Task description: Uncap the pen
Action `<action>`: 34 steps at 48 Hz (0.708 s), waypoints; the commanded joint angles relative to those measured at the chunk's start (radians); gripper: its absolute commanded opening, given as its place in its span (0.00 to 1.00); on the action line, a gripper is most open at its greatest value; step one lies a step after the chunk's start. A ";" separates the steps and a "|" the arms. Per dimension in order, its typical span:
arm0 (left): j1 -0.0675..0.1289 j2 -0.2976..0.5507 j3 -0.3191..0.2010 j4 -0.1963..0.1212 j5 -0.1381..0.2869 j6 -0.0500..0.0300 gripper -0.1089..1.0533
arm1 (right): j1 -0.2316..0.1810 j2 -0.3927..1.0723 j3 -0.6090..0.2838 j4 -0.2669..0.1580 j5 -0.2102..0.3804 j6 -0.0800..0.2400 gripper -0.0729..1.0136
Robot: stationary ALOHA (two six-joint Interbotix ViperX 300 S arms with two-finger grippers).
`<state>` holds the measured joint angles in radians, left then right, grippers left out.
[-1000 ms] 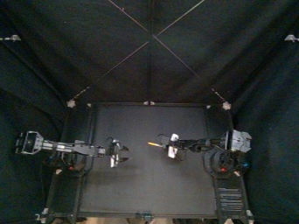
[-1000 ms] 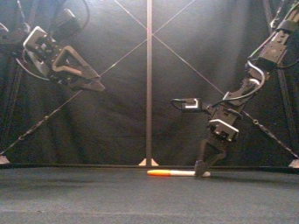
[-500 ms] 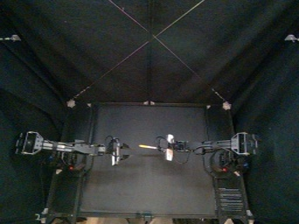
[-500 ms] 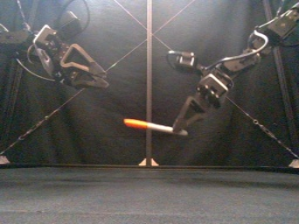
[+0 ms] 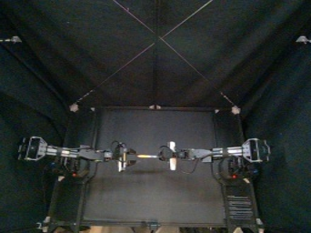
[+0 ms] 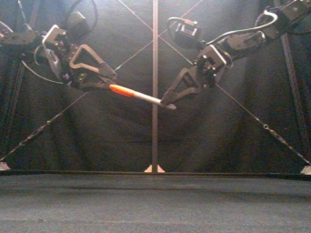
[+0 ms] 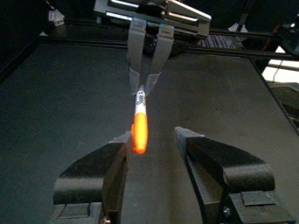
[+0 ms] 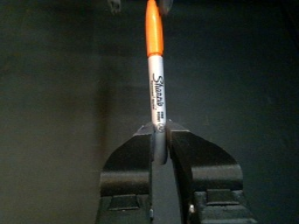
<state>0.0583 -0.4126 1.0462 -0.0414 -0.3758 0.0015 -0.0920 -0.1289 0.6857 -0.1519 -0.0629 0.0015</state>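
saw pen [image 6: 136,94] up in the air, well above the table [image 6: 155,205], touching nothing below. noted it tilted in the front view, with the orange cap [image 6: 120,89] higher and toward the left side and the pale barrel [image 6: 151,98] lower toward the right. cap on the pen, not yet pulled off.

found right gripper [image 6: 168,104] pinching the rear end of the barrel, jaws pressed tight on it. confirmed in the right wrist view: right gripper [image 8: 162,131] clamped on the white printed barrel [image 8: 156,87], pen sticking straight out from between the jaws, cap [image 8: 152,26] at the far end.

found left gripper [image 6: 97,82] spread apart, gripping nothing. checked the left wrist view: left gripper [image 7: 149,142] with jaws wide, tip of the cap [image 7: 140,136] sitting in the gap between them, nearer one jaw. could not tell any contact with either jaw. saw right gripper [image 7: 146,83] beyond it in the same view, thin jaws closed on the far end of the pen.

spotted in the top view the pen [image 5: 148,157] running left to right over the middle of the table [image 5: 152,196], between left gripper [image 5: 126,157] and right gripper [image 5: 172,156], the two facing each other and near.
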 commanded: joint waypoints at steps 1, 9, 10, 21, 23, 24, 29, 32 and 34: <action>0.005 0.021 -0.037 -0.003 -0.011 0.0000 0.79 | 0.006 -0.026 -0.032 -0.002 -0.006 0.000 0.48; 0.017 0.055 -0.063 -0.008 -0.011 0.0000 0.79 | 0.009 -0.025 -0.037 -0.002 -0.005 0.000 0.48; 0.017 0.058 -0.064 -0.008 -0.011 0.0000 0.79 | 0.009 -0.025 -0.037 -0.003 -0.006 0.000 0.48; 0.026 0.080 -0.077 -0.009 -0.009 -0.0015 0.78 | 0.009 -0.021 -0.037 -0.002 -0.006 0.002 0.48; 0.028 0.078 -0.077 -0.009 -0.011 -0.0015 0.78 | 0.009 -0.020 -0.037 -0.002 -0.006 0.002 0.48; 0.028 0.080 -0.077 -0.009 -0.011 -0.0015 0.78 | 0.009 -0.018 -0.037 -0.002 -0.005 0.002 0.48; 0.028 0.080 -0.078 -0.009 -0.011 -0.0031 0.77 | 0.009 -0.015 -0.037 -0.002 -0.006 0.002 0.48; 0.028 0.078 -0.078 -0.009 -0.006 -0.0015 0.77 | 0.008 -0.015 -0.037 -0.002 -0.006 0.000 0.48; 0.028 0.080 -0.078 -0.009 -0.003 -0.0015 0.76 | 0.009 -0.015 -0.037 -0.002 -0.006 0.000 0.48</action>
<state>0.0828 -0.3298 0.9956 -0.0476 -0.3758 0.0000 -0.0844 -0.1258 0.6734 -0.1549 -0.0629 0.0015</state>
